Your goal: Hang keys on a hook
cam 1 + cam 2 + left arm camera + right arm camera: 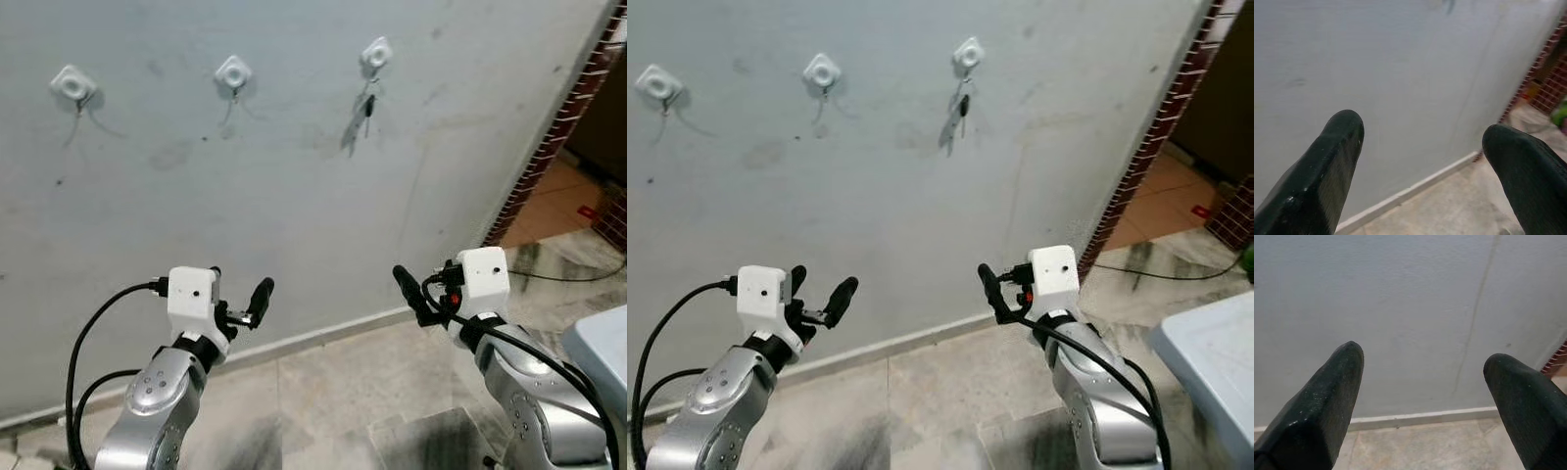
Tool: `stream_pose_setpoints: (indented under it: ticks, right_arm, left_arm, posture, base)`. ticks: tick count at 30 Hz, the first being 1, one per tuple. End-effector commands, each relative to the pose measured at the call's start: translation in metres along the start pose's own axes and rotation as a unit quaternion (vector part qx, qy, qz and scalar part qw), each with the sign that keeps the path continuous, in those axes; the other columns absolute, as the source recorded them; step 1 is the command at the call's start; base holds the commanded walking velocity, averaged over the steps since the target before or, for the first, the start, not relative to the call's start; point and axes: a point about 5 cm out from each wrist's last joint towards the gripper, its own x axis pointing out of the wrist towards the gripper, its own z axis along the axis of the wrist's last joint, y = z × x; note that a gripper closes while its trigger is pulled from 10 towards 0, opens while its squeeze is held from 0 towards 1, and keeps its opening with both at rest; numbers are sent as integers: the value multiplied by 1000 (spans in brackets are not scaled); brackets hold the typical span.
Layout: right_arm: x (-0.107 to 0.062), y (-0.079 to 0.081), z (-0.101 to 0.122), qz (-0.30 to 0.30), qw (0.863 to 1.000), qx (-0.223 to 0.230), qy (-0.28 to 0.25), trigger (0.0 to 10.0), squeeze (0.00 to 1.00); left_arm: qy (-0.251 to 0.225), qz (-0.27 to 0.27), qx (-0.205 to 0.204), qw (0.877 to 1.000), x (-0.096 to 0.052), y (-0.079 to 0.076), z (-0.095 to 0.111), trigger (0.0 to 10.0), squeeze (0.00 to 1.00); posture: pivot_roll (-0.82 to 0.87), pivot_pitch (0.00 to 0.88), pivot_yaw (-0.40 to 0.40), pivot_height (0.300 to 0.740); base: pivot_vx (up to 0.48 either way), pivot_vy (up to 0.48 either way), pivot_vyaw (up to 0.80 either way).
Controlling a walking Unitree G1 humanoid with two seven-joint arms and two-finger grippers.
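Keys (363, 108) hang from the rightmost of three white hooks on a pale grey wall (294, 196), high above the robot's arms. That hook (376, 52) sits to the right of a middle hook (233, 71) and a left hook (72, 83); thin cords dangle from those two. Below, both silver arms reach forward toward the wall, well apart from the keys. The left gripper (238, 294) has its black fingers spread and holds nothing. The right gripper (1425, 396) also has its fingers spread wide and empty, as the wrist view shows. A white baseboard (323, 331) runs along the foot of the wall above a stone tile floor (343, 392). At far right, a red brick edge (554, 127) frames a doorway.
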Motion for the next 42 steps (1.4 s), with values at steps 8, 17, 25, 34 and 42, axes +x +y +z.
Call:
stream_pose_setpoints:
  ticks: [8,17,25,34,42]
  right_arm:
    - [1,3,5,5,1000,10,-12,10000,0]
    - [1,3,6,-1,1000,7,-13,10000,0]
    - [3,2,8,-12,1000,13,-17,10000,0]
    - [4,1,10,-28,999,6,-31,10000,0]
    - [5,4,12,-16,999,1,-28,10000,0]
  left_arm:
    - [11,2,-2,1000,0,3,-3,10000,0]
    - [15,-1,-3,1000,1,2,-3,10000,0]
    - [20,-8,-3,1000,2,2,-4,10000,0]
    - [25,-20,-13,999,3,0,-5,10000,0]
    - [25,-26,-16,999,6,-2,-4,10000,0]
  posture:
    - [-41,50,27,740]
    - [-40,51,30,740]
    - [-40,51,30,740]
    - [-43,52,29,740]
    - [-43,52,29,740]
  base:
    - [0,0,-753]
    - [0,0,-756]
    - [0,0,-755]
    - [0,0,-760]
    - [0,0,-766]
